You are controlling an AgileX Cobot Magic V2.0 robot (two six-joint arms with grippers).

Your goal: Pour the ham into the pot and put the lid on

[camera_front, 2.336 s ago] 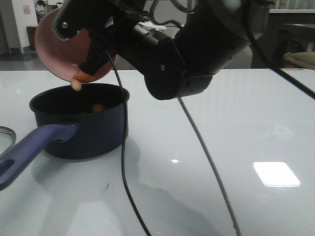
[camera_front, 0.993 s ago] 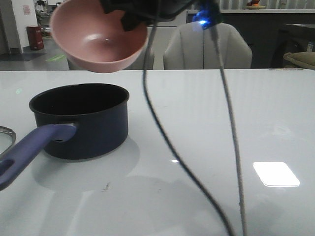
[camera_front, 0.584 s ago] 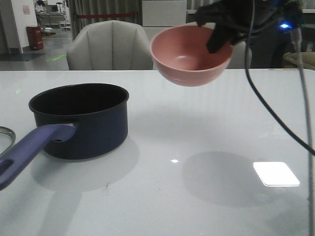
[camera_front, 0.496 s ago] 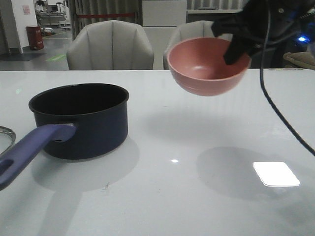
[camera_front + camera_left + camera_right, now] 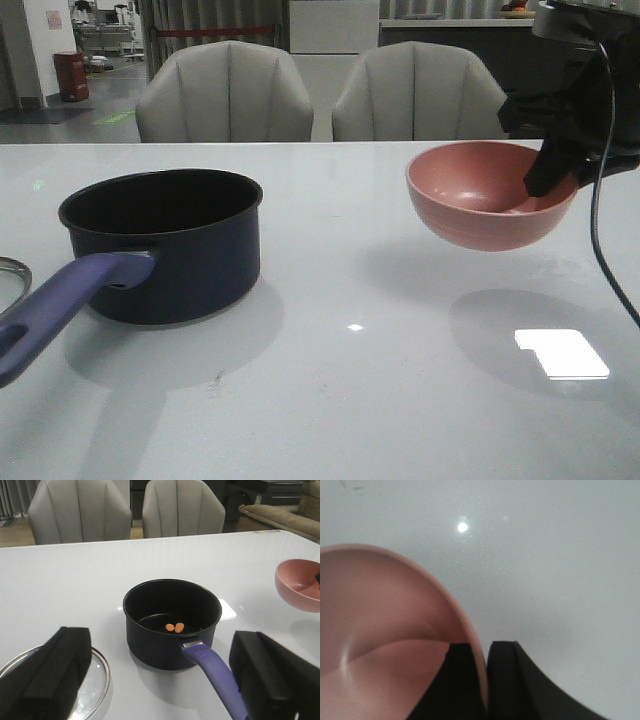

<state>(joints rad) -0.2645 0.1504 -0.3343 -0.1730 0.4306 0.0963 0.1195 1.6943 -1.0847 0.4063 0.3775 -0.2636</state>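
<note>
The right gripper [image 5: 485, 680] pinches the rim of the pink bowl [image 5: 488, 195] — one finger inside, one outside, as the right wrist view shows — and holds it in the air above the right part of the white counter [image 5: 350, 400], its shadow lying on the surface below. The bowl sits upright and looks empty from the front. The pot [image 5: 165, 245] stands on the left part of the counter, well apart from the bowl, with its purple-blue handle [image 5: 60, 305] pointing toward the near left corner. Inside it, the left wrist view shows the ham [image 5: 175, 627] — two small orange bits lying side by side on the dark bottom. The lid [image 5: 87, 680] lies flat on the counter beside the pot near the left edge, only a sliver of its steel rim showing in the front view. The left gripper [image 5: 165, 675] hangs above the near edge with its fingers spread wide, holding nothing. Two grey chairs [image 5: 225, 92] stand behind the far edge.
</note>
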